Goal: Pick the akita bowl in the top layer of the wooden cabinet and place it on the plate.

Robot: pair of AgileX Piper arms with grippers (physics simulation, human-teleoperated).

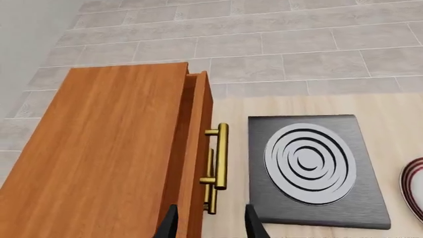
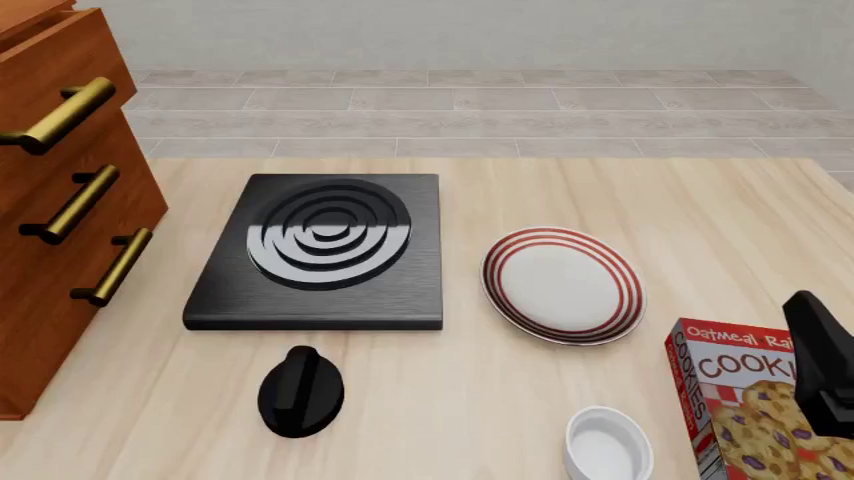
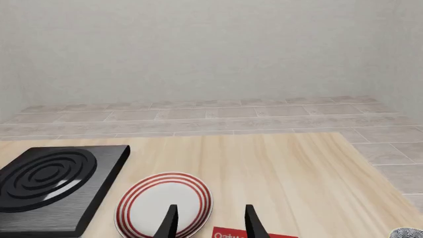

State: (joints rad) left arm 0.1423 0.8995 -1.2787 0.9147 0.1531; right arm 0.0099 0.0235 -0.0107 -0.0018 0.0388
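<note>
the left gripper (image 1: 210,223) hangs above the cabinet (image 1: 106,158), fingers apart, holding nothing, near the top drawer's (image 1: 197,148) upright handle (image 1: 221,156). the right gripper (image 3: 210,222) is also spread and empty over the plate (image 3: 165,205). a small white bowl shows in the front view.

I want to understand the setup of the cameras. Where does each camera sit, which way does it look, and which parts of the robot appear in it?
Front view: fixed above the arms' side, looking forward and down at the table; only part of the right arm shows.
Left wrist view: above the wooden cabinet, looking down its handles; left gripper fingertips show.
Right wrist view: low over the table, facing the back wall; right gripper fingertips show.
Shared: the stove and the plate appear in all three.
</note>
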